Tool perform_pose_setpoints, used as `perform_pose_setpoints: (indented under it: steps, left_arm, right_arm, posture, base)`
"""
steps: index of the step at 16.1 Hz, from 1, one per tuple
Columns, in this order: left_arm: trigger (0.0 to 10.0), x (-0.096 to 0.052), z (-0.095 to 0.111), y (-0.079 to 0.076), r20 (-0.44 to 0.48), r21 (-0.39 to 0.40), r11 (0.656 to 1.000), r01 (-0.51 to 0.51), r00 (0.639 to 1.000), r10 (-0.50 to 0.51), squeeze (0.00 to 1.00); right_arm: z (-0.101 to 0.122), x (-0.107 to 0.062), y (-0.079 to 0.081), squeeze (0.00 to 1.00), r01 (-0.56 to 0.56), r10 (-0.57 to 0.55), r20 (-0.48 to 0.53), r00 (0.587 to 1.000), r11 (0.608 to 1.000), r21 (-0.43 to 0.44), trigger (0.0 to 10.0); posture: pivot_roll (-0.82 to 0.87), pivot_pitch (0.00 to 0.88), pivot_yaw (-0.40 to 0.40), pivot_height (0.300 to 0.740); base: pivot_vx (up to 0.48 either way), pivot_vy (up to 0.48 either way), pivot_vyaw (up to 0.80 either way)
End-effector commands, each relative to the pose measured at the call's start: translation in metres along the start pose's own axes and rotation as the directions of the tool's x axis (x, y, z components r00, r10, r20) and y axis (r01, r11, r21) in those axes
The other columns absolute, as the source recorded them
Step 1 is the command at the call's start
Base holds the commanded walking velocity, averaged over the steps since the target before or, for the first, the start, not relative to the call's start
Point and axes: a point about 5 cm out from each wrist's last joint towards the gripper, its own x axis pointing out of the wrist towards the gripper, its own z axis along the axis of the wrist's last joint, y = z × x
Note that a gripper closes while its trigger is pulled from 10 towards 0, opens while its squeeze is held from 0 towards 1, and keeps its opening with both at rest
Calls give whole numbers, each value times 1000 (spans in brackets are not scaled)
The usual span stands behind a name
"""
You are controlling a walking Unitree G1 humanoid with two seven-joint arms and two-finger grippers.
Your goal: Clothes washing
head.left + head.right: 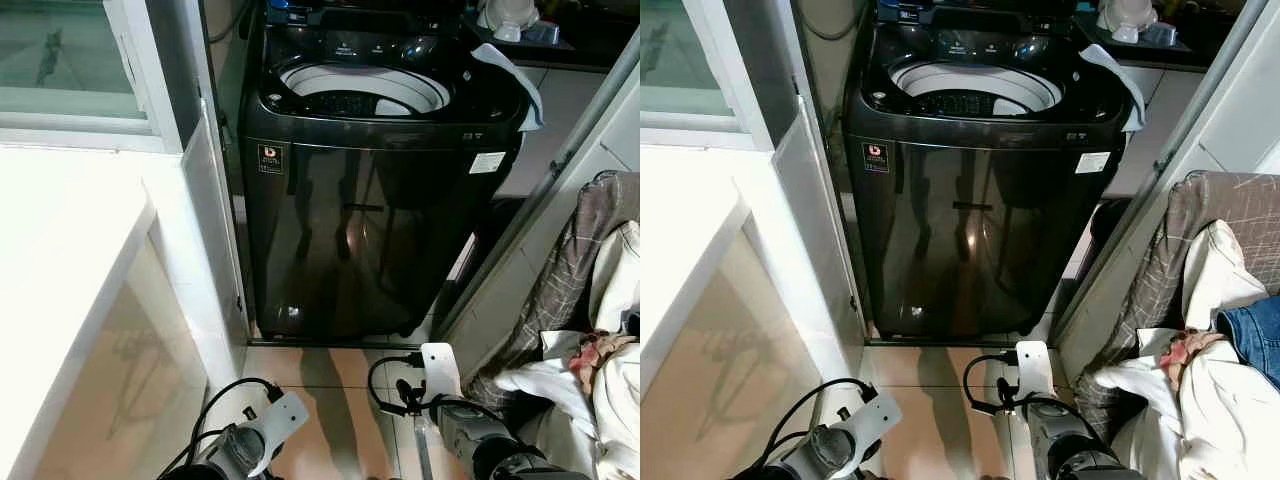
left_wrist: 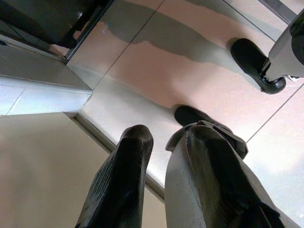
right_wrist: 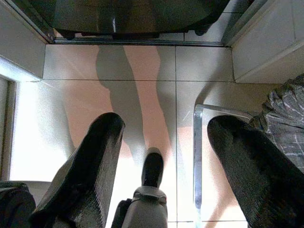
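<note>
A black top-loading washing machine [image 1: 370, 210] stands straight ahead with its lid up and its pale drum [image 1: 362, 90] showing. A white cloth [image 1: 512, 78] hangs over its right top corner. At the right lies a pile of clothes [image 1: 600, 330]: a grey plaid piece [image 1: 1200, 230], white garments and blue jeans [image 1: 1252, 335]. Both arms hang low over the tiled floor. My left gripper [image 2: 166, 137] points at the floor, shut with nothing in it. My right gripper [image 3: 166, 126] is open and empty, beside the plaid cloth [image 3: 285, 118].
A white counter [image 1: 60, 260] runs along the left under a window. A pale door frame [image 1: 560, 170] slants down the right of the machine. A thin metal leg [image 3: 197, 156] stands by the clothes pile. My black feet [image 2: 259, 61] rest on the pinkish tiles.
</note>
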Motion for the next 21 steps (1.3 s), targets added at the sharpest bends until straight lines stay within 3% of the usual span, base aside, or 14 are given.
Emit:
perform_pose_setpoints:
  steps: [1, 7, 8, 10, 12, 14, 15, 19, 21]
  left_arm:
    - [10000, 0, 2, -1, 8, 15, 1000, 8, 1000, -8, 0]
    - [10000, 0, 2, -1, 8, 15, 1000, 8, 1000, -8, 0]
    - [10000, 0, -13, 2, -47, 69, 998, -10, 999, 13, 0]
    - [10000, -2, -24, 4, -108, 149, 989, -21, 993, 38, 0]
    - [10000, 0, -18, 2, -106, 129, 991, -34, 993, 48, 0]
    - [10000, 0, -13, 6, -98, -51, 995, -87, 992, 81, 0]
    - [10000, 1, -8, 5, -91, -47, 995, -86, 992, 82, 0]
    - [10000, 4, 14, -4, -44, -18, 998, -66, 997, 66, 0]
    - [10000, 5, 26, -10, -23, -61, 996, -68, 997, 67, 0]
  right_arm:
    - [3, 0, -2, 0, 9, -9, 1, 1000, 1000, 18, 10000]
    - [3, 0, -2, 0, 9, -9, 1, 1000, 1000, 18, 10000]
    - [-8, 0, 7, 0, -27, 26, -32, 999, 999, -32, 10000]
    - [-19, -1, 15, 0, -64, 56, -73, 996, 993, -100, 10000]
    - [-21, -1, 15, 0, -65, 58, -75, 995, 993, -96, 10000]
    - [-29, -2, 27, 0, -79, 72, -88, 993, 994, -79, 10000]
    - [-34, -3, 33, 0, -88, 80, -95, 992, 993, -83, 10000]
    - [-33, -3, 20, 0, -80, 72, -95, 993, 993, -90, 10000]
    - [-33, -3, 18, 0, -80, 71, -94, 993, 992, -94, 10000]
  posture:
    - [11, 23, -11, 740]
    - [11, 23, -11, 740]
    - [-26, 13, 47, 740]
    - [-26, 13, 47, 740]
    - [-30, 7, 41, 740]
    - [-32, 16, 35, 740]
    - [-32, 16, 35, 740]
    - [-23, 26, 24, 740]
    - [-26, 27, 21, 740]
  base:
    - [0, 0, 0]
    - [0, 0, 0]
    - [0, 0, 0]
    - [0, 0, 0]
    - [0, 0, 0]
    - [0, 0, 0]
    - [0, 0, 0]
    - [0, 0, 0]
    - [0, 0, 0]
